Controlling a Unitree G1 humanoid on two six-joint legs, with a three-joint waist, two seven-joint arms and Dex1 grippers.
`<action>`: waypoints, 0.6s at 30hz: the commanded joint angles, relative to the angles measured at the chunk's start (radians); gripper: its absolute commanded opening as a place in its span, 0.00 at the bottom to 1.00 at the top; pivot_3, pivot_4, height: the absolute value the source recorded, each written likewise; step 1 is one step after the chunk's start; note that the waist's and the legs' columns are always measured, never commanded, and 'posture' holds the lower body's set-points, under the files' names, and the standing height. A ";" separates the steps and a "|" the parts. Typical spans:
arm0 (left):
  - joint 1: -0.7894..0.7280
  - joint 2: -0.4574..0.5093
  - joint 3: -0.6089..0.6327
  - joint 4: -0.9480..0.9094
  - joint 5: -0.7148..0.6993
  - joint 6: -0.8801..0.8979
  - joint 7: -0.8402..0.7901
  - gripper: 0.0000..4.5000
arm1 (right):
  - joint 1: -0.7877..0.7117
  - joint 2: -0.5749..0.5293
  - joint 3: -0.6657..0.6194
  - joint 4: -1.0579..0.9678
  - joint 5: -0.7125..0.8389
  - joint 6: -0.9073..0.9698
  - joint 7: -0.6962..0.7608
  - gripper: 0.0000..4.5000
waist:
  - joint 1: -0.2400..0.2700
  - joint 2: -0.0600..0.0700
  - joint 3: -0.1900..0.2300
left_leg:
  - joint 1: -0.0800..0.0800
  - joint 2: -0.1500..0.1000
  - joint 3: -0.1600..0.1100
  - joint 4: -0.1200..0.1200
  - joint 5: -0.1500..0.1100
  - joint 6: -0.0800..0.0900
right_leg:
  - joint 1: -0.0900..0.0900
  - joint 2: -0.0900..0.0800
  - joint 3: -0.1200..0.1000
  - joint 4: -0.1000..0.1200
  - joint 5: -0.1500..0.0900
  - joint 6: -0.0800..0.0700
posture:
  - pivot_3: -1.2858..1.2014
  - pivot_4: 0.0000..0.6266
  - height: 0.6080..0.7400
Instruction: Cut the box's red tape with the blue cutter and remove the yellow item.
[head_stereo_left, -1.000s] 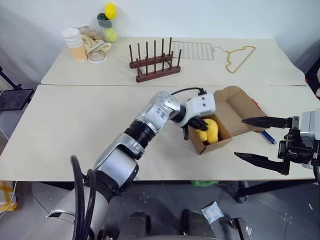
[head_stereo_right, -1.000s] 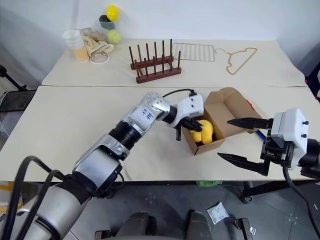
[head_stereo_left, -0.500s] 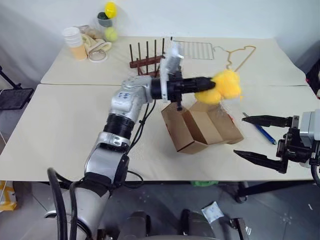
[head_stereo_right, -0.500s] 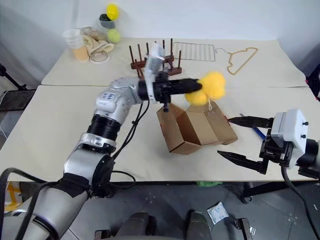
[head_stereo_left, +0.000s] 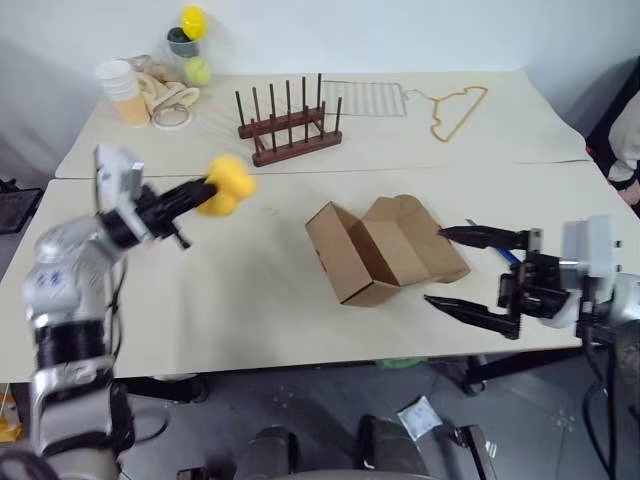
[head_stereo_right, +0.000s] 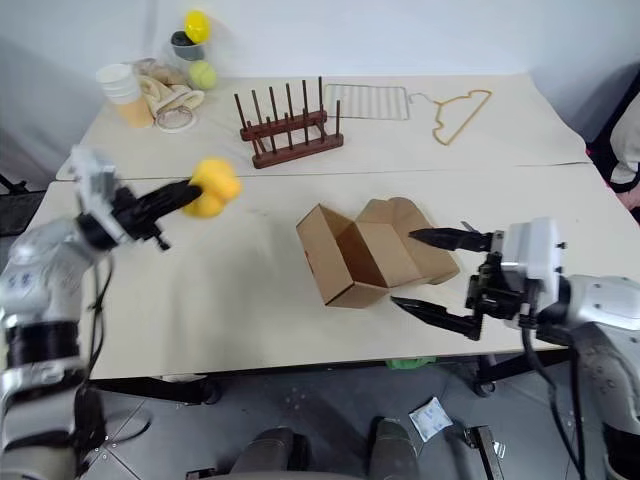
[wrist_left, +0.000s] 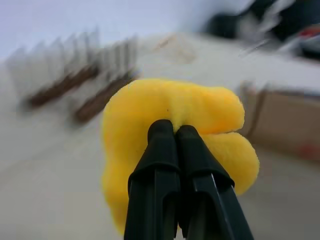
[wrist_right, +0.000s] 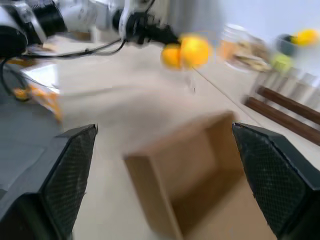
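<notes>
The yellow item (head_stereo_left: 226, 186), a soft lumpy plush, hangs in the air above the left part of the near table, and my left gripper (head_stereo_left: 204, 190) is shut on it. In the left wrist view the two black fingers (wrist_left: 176, 165) pinch the plush (wrist_left: 170, 107) together. The box (head_stereo_left: 380, 250) lies tipped on its side at the table's middle, open and empty. My right gripper (head_stereo_left: 433, 265) stands open just right of the box, pointing at it. A short piece of the blue cutter (head_stereo_left: 506, 256) shows behind its upper finger. A bit of the red tape shows on the box.
On the far table stand a wooden peg rack (head_stereo_left: 285, 125), a wire grid (head_stereo_left: 362, 97), a yellow hanger (head_stereo_left: 458, 108), stacked cups (head_stereo_left: 118, 90) and a jar (head_stereo_left: 188, 45) with a yellow ball and a tennis ball. A seam (head_stereo_left: 440, 166) divides the two tables.
My left arm has swung far to the left, carrying the yellow item out of the box. The box tipped onto its side. The right gripper has shifted left toward the box.
</notes>
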 joint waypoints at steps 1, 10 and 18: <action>0.100 0.021 0.071 -0.090 0.007 -0.026 0.083 0.00 | -0.051 0.042 0.051 -0.007 -0.011 -0.051 0.001 1.00 | 0.011 -0.001 0.000 | 0.000 0.000 0.000 0.001 0.000 0.000 | 0.001 0.000 0.000 -0.001 0.000 0.000 | 0.52 0.24 1.00; 0.193 0.024 0.059 -0.195 -0.057 0.043 0.123 0.37 | -0.099 0.060 0.093 0.079 -0.056 -0.104 0.037 1.00 | 0.020 -0.001 0.000 | 0.000 -0.001 0.001 0.000 -0.001 0.000 | 0.000 0.000 0.003 0.000 0.000 0.000 | 0.52 0.24 1.00; 0.301 0.206 0.227 -0.190 -0.144 0.043 -0.045 0.77 | -0.113 0.011 0.059 0.160 -0.067 -0.129 0.116 1.00 | -0.011 -0.001 0.000 | 0.001 -0.001 0.003 -0.002 -0.001 -0.001 | -0.002 0.002 0.002 0.000 0.000 -0.001 | 0.52 0.24 1.00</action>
